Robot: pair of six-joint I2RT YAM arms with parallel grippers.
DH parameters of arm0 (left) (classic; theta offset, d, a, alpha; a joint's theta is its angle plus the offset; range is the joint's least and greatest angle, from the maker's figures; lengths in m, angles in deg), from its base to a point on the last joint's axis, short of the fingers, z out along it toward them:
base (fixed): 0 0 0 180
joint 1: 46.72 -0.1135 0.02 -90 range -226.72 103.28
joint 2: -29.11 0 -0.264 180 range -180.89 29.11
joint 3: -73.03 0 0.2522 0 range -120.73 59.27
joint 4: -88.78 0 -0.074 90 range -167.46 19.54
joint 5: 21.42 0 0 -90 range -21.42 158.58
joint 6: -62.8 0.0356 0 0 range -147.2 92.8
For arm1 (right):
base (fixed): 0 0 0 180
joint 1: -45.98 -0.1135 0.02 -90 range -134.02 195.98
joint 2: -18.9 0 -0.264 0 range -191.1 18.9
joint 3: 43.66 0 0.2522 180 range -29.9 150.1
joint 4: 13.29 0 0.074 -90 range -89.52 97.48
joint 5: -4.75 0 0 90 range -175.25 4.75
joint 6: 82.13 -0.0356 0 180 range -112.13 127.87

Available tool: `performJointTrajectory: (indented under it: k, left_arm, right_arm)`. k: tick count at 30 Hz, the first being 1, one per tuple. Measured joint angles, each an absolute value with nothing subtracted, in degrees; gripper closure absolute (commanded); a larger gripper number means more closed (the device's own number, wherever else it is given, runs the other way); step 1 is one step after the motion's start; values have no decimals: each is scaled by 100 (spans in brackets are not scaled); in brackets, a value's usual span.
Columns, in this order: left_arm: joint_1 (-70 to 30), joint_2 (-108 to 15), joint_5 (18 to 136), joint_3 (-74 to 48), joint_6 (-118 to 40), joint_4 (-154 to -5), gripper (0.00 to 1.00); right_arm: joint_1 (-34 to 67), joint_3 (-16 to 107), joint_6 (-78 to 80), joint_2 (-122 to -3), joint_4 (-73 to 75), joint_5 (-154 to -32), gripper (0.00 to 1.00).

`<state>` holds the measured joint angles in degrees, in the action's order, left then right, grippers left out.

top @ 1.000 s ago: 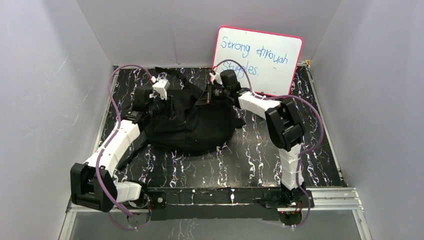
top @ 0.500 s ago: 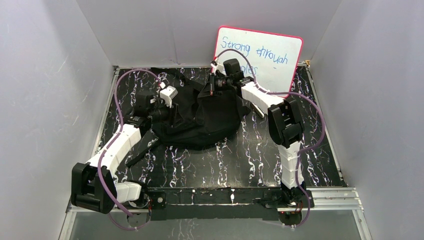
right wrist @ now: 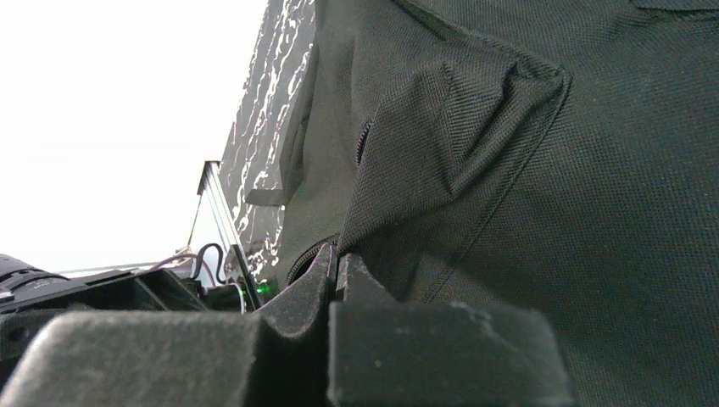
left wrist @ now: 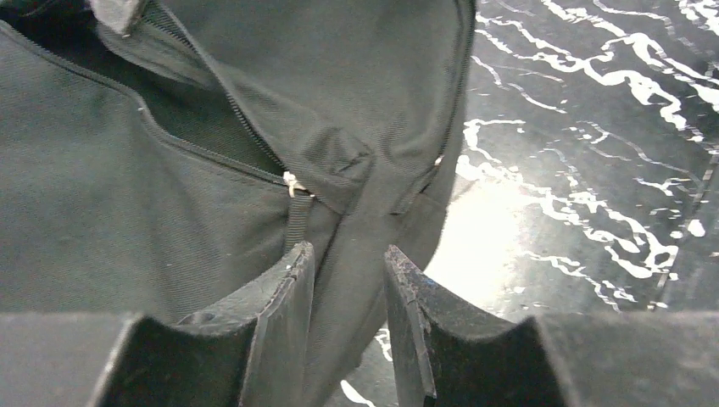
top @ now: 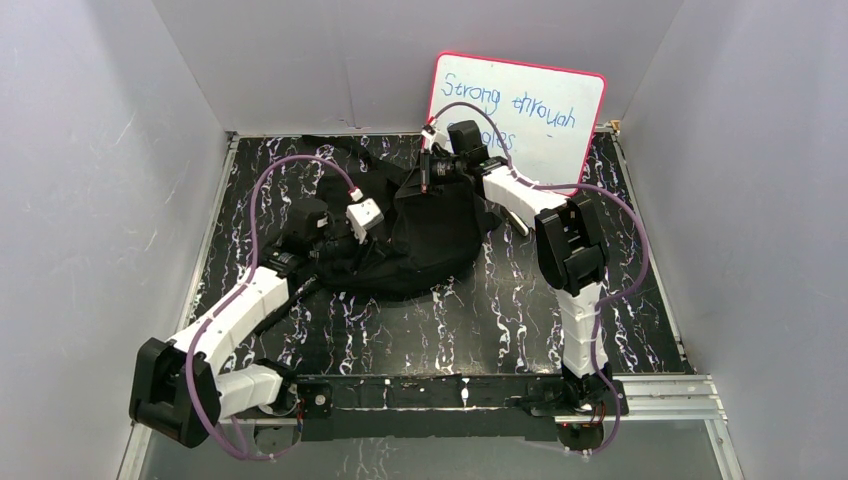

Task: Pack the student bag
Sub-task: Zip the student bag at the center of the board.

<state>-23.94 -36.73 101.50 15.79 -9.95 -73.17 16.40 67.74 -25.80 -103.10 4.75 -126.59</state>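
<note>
On the far middle part of the black surface (top: 520, 310) with white veins lies the student bag (top: 420, 240), a soft black heap between the two arms. Its near side rests flat on the surface, and its far right corner is lifted into a small peak. Behind the bag a whiteboard (top: 520, 110) with a red frame leans on the back wall; blue handwriting is on it, and its lower left part is hidden by the right arm.

The left arm (top: 240, 310) reaches forward from the near left corner to the left side of the bag. The right arm (top: 570, 250) stands folded on the right and reaches to the far corner of the bag, just in front of the whiteboard.

The right fingers (right wrist: 301, 292) are pressed together on a fold of the bag fabric, and this fold stands up from them. The left fingers (left wrist: 271, 331) are apart, with a narrow gap. The side of the bag is seen where this gap is, and I cannot tell if it touches them. Just above the left fingers a small metal zip slider (left wrist: 294, 185) sits at the end of an open zip.
</note>
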Motion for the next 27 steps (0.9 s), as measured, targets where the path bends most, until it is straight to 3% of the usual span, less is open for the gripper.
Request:
performJointTrajectory:
  k: [27]
  left_arm:
    - [-2099, -4674, 9311, 1482, 92, -6962, 68]
  right_arm:
    - [1661, 6617, -2792, -10308, 197, -12748, 100]
